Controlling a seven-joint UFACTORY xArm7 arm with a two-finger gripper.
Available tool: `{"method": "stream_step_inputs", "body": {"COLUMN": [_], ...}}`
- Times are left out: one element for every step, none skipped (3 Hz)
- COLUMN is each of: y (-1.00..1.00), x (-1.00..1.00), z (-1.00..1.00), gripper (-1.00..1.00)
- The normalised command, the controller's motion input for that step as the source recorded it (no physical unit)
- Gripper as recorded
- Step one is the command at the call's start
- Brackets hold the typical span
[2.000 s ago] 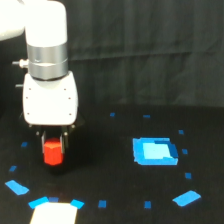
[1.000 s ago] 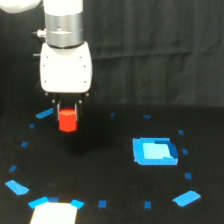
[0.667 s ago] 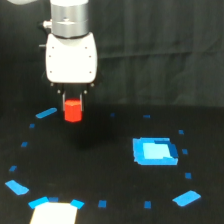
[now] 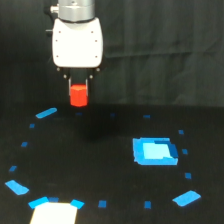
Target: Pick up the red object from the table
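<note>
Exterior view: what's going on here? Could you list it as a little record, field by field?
arm: one white arm, hanging from above
gripper: jaws shut on the red object
red object: held in the air, off the table
table: black, dotted with blue tape marks
blue square patch: on the table, toward the exterior view's right
task state: red object lifted

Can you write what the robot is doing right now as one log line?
claw: shut on red block | block: lifted off black table | stage: pick done

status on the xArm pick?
End effector shut on red object. Object lifted clear of the table. Blue square patch off to the exterior view's right, nothing in the way.
</note>
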Motion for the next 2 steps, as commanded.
{"method": "stream_step_inputs", "body": {"y": [0.38,0.03], "x": [0.07,0.23], "z": [0.38,0.76], "gripper": [-1.0,-1.0]}}
